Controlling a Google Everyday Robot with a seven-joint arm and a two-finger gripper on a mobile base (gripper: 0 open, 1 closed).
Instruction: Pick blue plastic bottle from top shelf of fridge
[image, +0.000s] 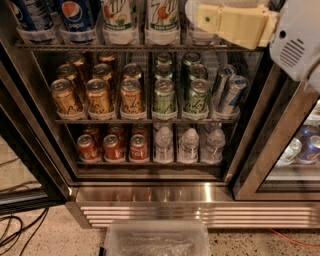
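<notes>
On the top shelf of the fridge, toward its left end, the blue bottle stands upright, long axis vertical and cap cut off above, squeezed between neighbours. At the right end the gripper hovers before a clear bottle, well apart; I cannot tell whether it is open.

The floor is pale with little specks. The fridge stands on it. A clear plastic box sits just in front of the fridge. Black cables lie at the left, and an orange cable at the right. The gripper is up by the top shelf.
</notes>
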